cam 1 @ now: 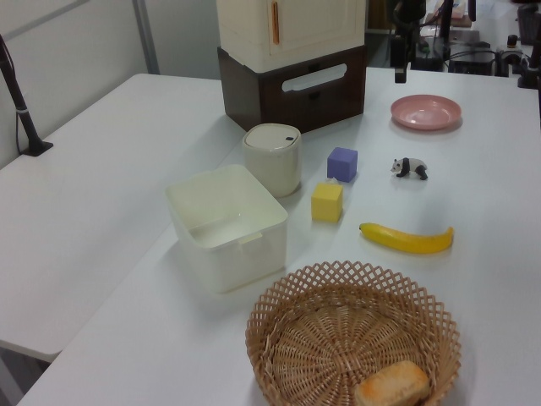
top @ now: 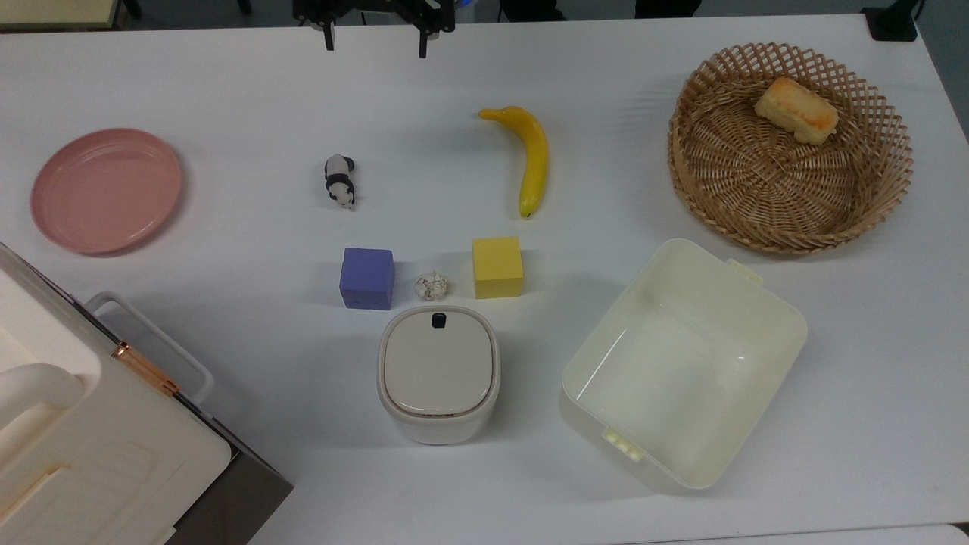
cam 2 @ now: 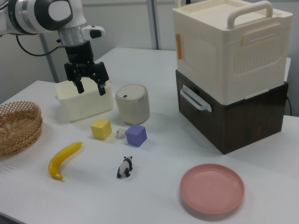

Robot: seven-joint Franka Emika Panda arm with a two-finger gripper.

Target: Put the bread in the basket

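Observation:
The bread [top: 796,111], a small orange-brown loaf, lies inside the woven wicker basket [top: 757,227] at the top view's right, near its far rim. In the left view the bread [cam 1: 392,385] rests at the basket's [cam 1: 338,275] near side. My gripper [top: 373,42] hangs open and holds nothing at the table's far edge in the top view, well to the left of the basket. In the right view the gripper [cam 2: 88,87] hovers high above the table in front of the cream tub, its fingers spread. The basket [cam 2: 18,126] sits at the right view's left edge.
A banana [top: 534,155], yellow cube [top: 497,266], purple cube [top: 367,278], toy panda [top: 340,180] and small pale ball [top: 431,285] lie mid-table. A lidded bin [top: 437,371], cream tub [top: 780,303], pink plate [top: 106,189] and stacked cream box [top: 91,454] stand around them.

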